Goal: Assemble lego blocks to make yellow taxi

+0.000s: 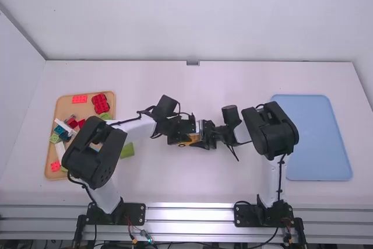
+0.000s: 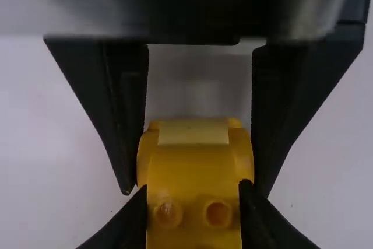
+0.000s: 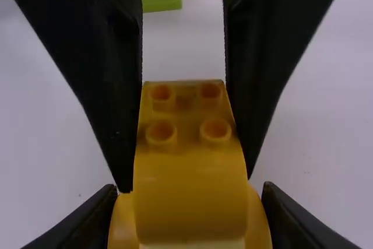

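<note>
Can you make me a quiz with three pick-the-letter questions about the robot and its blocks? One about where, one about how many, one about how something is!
1. Where on the table is the blue tray?
A. Left side
B. Middle
C. Right side

2. How many knobs show on the yellow toy in the right wrist view?
A. Two
B. Four
C. Six

3. How are the left gripper's jaws?
A. Shut on the yellow toy
B. Wide open and empty
C. Shut on a red block

1: C, the high view shows it beside the right arm.
2: B, there are two rows of two.
3: A, the left wrist view shows them pressed on its sides.
</note>
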